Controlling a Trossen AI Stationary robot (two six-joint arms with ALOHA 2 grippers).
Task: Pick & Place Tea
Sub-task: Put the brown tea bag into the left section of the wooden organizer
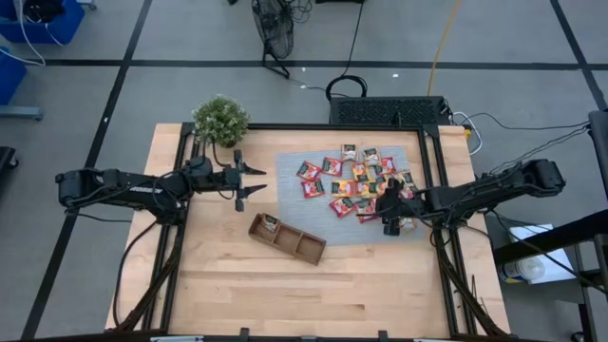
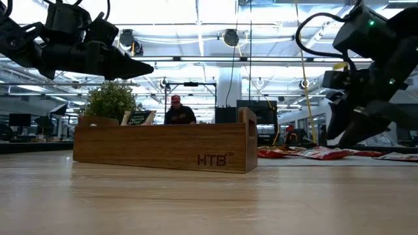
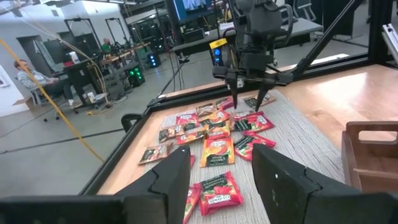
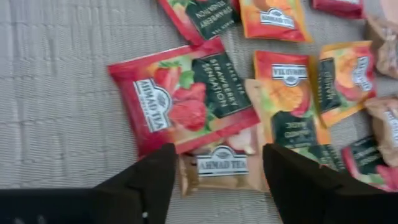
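While right gripper (image 1: pixel 390 220) jaws gape over sachets (image 1: pixel 353 180) | left gripper (image 1: pixel 249 180) jaws wide, near plant (image 1: pixel 219 119), tray (image 1: pixel 286 238)

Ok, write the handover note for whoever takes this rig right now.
Right pincer: open, low over the tea sachets on the grey mat, holding nothing; a red strawberry sachet lies just ahead of its fingers.
Left pincer: open, empty, raised near the mat's left edge, beside the plant.
Wooden tray: in front of the mat; one end compartment holds at least one sachet.
Left to do: nearly all sachets still need moving to the tray.
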